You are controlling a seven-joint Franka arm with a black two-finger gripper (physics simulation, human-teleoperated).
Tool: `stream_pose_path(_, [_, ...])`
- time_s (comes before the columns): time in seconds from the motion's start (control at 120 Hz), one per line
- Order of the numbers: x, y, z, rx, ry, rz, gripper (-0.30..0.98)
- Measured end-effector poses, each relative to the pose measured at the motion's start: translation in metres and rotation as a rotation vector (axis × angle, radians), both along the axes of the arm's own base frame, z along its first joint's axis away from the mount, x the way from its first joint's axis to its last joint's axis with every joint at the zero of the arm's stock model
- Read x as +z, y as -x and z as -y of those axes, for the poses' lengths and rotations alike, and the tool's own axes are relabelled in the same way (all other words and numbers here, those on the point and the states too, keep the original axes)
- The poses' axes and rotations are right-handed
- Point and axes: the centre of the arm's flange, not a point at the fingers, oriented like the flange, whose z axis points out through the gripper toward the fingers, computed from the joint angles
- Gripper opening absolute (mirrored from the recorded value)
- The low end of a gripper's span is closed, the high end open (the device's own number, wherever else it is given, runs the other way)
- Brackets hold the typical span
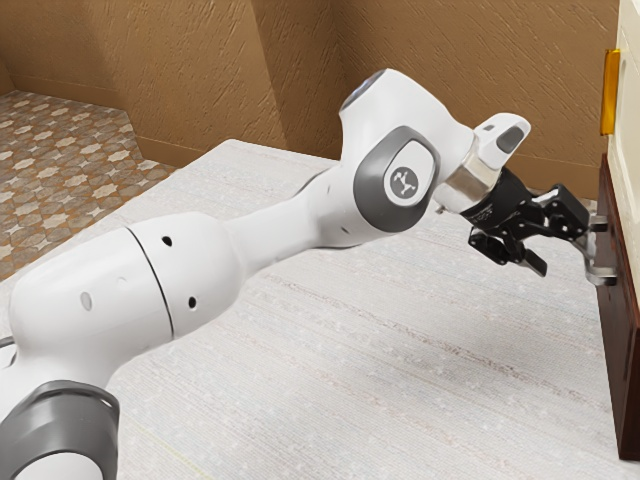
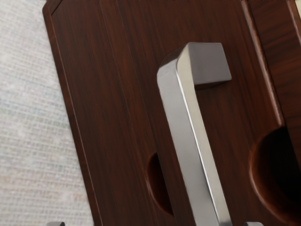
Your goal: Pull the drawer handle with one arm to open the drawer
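My gripper (image 1: 566,250) stands open at the exterior view's right, its fingers spread just short of the metal drawer handle (image 1: 602,274). In the wrist view the silver, squared handle (image 2: 181,122) rises from the dark wooden front (image 2: 113,94). Fingertips of the gripper (image 2: 155,224) peek in on two sides, far apart, with the handle's line running between them and neither seen touching it. The dark brown front (image 1: 622,350) is seen nearly edge-on from the side; whether the drawer stands out from its cabinet, I cannot tell.
Above the dark front, a cream panel (image 1: 628,140) carries an orange-yellow handle (image 1: 609,92). A pale, woven-looking surface (image 1: 420,370) spreads below the arm. Brown textured walls (image 1: 480,60) stand behind. Dark rounded recesses (image 2: 277,174) flank the handle in the wooden front.
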Motion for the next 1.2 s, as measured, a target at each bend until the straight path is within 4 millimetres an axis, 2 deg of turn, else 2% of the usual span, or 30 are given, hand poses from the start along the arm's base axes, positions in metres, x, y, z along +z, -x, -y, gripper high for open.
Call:
stream_pose_path(0.8, [0.011,0.016,-0.021,0.007,-0.099,-0.046,0.37])
stream_pose_path(1.2, [0.010,0.019,-0.040,0.030,-0.109,-0.076,0.35])
